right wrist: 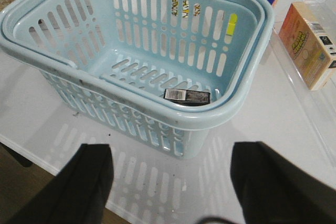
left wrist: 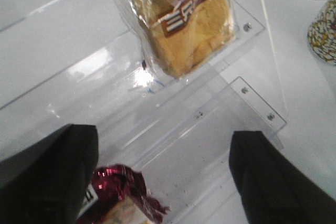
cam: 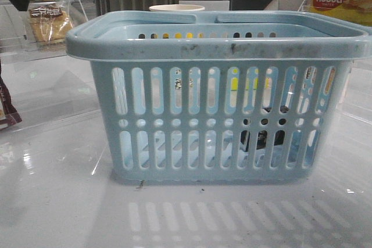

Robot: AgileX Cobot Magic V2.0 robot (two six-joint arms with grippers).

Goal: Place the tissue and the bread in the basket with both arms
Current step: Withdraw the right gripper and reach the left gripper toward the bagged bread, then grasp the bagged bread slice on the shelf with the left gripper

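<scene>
Basket (cam: 221, 94) holds tissue (right wrist: 187, 96) against its near wall.

The left end effector (left wrist: 163, 177) has its two dark fingers spread wide apart with nothing between them. The right end effector (right wrist: 170, 182) likewise has its fingers held wide apart and grips nothing. Only the left arm appears in the front view.

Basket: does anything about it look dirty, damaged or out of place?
The basket stands upright and seems undamaged, but its wide front rim has dark scuff marks. Inside, the tissue lies flat on the floor against the near wall. Nothing is spilled.
</scene>
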